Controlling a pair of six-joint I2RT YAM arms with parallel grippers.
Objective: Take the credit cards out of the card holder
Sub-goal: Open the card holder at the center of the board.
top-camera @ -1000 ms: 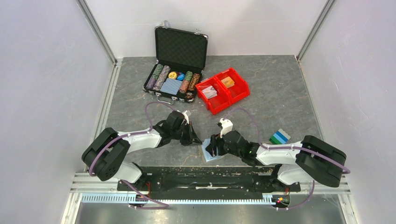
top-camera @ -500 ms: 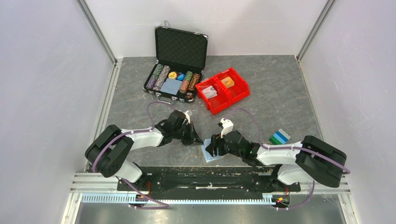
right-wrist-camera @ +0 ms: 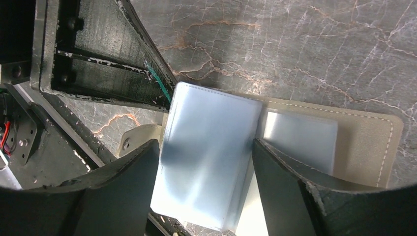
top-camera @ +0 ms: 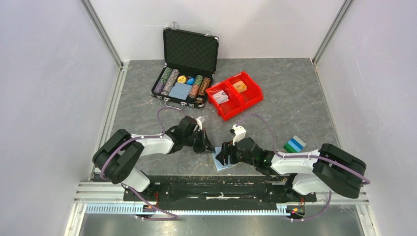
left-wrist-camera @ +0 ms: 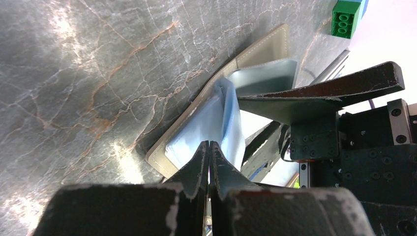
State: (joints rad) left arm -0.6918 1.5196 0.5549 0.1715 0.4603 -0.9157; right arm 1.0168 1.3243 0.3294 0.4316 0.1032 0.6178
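The card holder (top-camera: 223, 163) lies open at the table's near edge, grey outside (right-wrist-camera: 366, 142) with light blue clear sleeves (right-wrist-camera: 211, 157) inside. No credit card shows in any view. My right gripper (top-camera: 224, 155) is open over the holder, one finger on each side of the raised sleeve stack. My left gripper (top-camera: 208, 146) is shut, its tips (left-wrist-camera: 210, 146) at the left edge of the holder (left-wrist-camera: 255, 51), right by an upright sleeve (left-wrist-camera: 227, 113). Nothing shows between its jaws. A right finger (left-wrist-camera: 319, 96) reaches over the sleeves.
An open black poker-chip case (top-camera: 186, 73) stands at the back. Two red bins (top-camera: 235, 94) sit to its right. A green and blue block stack (top-camera: 294, 144) lies to the right of the holder, also in the left wrist view (left-wrist-camera: 346, 17). The black base rail (top-camera: 216, 184) runs just below.
My left gripper has crept a little to the right, closer to the holder. The right gripper and the holder have stayed put.
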